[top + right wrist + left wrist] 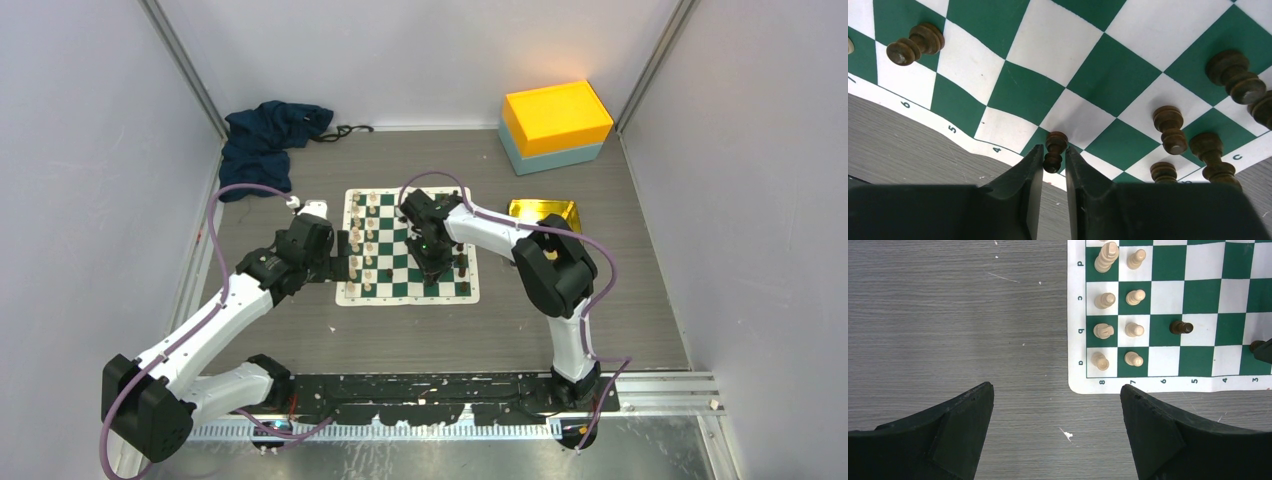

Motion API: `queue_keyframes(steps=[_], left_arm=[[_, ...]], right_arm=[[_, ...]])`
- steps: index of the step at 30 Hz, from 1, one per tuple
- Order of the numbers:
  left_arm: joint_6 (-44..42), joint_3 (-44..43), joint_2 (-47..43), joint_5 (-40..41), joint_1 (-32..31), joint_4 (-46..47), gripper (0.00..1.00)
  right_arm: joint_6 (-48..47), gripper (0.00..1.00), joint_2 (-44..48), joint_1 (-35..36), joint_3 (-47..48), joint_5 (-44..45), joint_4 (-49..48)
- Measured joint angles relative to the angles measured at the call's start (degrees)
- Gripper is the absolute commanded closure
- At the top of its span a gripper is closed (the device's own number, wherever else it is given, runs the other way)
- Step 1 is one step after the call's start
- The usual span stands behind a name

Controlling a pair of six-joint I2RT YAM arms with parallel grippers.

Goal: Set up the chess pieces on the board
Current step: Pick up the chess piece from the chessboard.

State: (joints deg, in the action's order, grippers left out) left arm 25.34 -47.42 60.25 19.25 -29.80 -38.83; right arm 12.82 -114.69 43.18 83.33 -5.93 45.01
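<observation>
Starting at the bottom of the top view, the arm bases [575, 380] sit at the near edge of a grey table [500, 340] that looks like wood. Pale walls [90, 200] close it in on three sides.

A bit further in, the left gripper [1057, 390] hangs over bare table, just beside the near left corner of the board [400, 299]. Its two black fingers are wide apart and hold nothing.

The board lies flat in the middle of the table. The cream pieces [1135, 297] stand in two rows along its left side, and the rows run from near to far. The dark pieces [1233, 75] stand toward its right side.

The right gripper [1053, 152] reaches down over the near edge of the board. Its fingers are close together, one on each side of a dark pawn [1056, 141]. The pawn stands straight up on a square at that edge, base on the board and head up. I cannot tell if the fingers squeeze it or only sit beside it.

Only the right wrist view shows that pawn well; in the top view the gripper hides it. Only the left wrist view shows the cream pieces well; one lone dark piece [1180, 327] stands apart from them.

Only the top view shows the far things. A gold tray [545, 212] lies near the board's right side. A blue cloth [268, 140] is at the upper left. An orange and teal box [556, 125] is at the upper right, by the back wall.
</observation>
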Motion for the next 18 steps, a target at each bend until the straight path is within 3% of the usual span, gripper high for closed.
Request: queue_keyframes(steps=[4, 18], left_arm=[[-0.02, -0.02, 0.0, 0.0, 0.0, 0.0, 0.02], [-0.04, -0.02, 0.02, 0.0, 0.0, 0.02, 0.02]], right_arm=[[-0.02, 0.87, -0.11, 0.0, 0.0, 0.07, 0.02], [0.02, 0.89, -0.07, 0.11, 0.37, 2.43, 0.61]])
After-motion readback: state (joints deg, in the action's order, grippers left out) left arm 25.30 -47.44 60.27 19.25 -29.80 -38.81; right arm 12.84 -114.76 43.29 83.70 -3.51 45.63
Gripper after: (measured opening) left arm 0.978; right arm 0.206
